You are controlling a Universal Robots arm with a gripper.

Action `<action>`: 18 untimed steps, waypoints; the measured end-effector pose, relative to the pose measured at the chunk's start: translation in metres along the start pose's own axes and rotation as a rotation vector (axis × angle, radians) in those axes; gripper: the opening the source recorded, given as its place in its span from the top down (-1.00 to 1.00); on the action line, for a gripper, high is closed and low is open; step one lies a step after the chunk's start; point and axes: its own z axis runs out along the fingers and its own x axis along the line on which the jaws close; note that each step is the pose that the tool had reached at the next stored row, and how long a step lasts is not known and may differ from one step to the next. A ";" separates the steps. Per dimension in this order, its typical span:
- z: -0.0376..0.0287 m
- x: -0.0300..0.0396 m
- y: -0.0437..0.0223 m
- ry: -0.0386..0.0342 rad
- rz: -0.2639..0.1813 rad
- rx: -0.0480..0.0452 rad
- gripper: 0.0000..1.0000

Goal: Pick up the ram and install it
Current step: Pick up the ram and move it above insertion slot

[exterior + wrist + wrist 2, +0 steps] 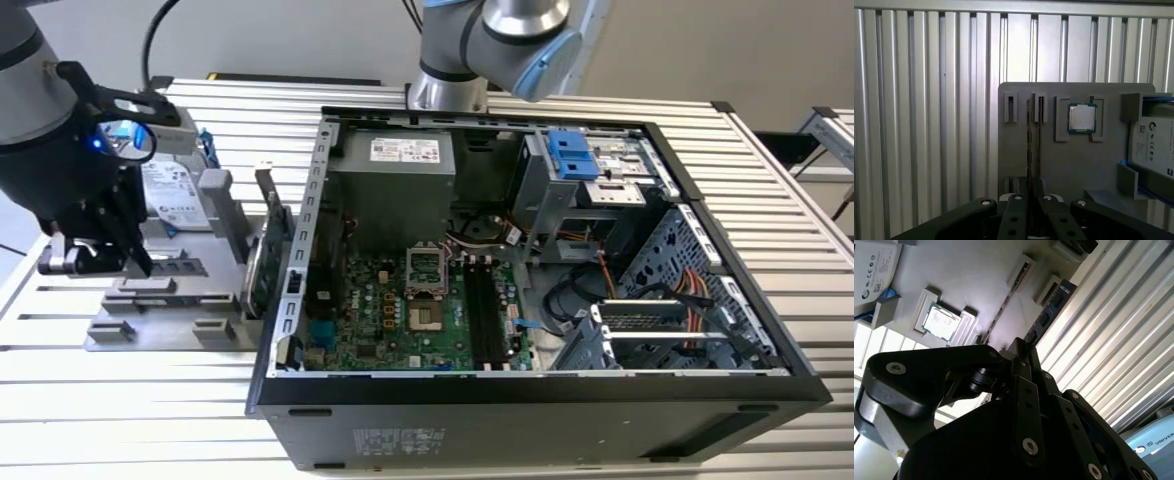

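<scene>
Currently the ram (1028, 145) is held in the claw above the grey holder (1064, 165). In the second wrist view the ram (1053, 307) shows its bluish side with dark chips, close to the holder's border, where the ribbed metal surface (134, 420) begins.

The claw (1031, 187) is closed on the ram, and in both wrist views the near end of the stick runs into the middle of the claw (1021, 352).

In the exterior view the claw (96, 262) hangs low over the holder (160, 335), which lies near the surface edge at the exterior view's left. On the same holder a square processor chip (1082, 118) sits in its own frame just beside the ram's slot. A silver hard drive (174, 195) in a blue frame leans at the holder's far part.

A green card (274, 235) with a metal bracket stands upright between the holder and the open computer case (534, 400). The case lies on its side in the middle of the surface, and its green board (400, 320) faces upward. The ram is well apart from this board.
</scene>
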 end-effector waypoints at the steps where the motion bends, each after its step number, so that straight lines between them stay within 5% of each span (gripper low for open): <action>1: -0.0021 0.0000 0.0000 0.0000 0.000 -0.0019 1.00; 18: -0.0246 -0.0005 -0.0002 -0.0031 0.000 -0.0073 1.00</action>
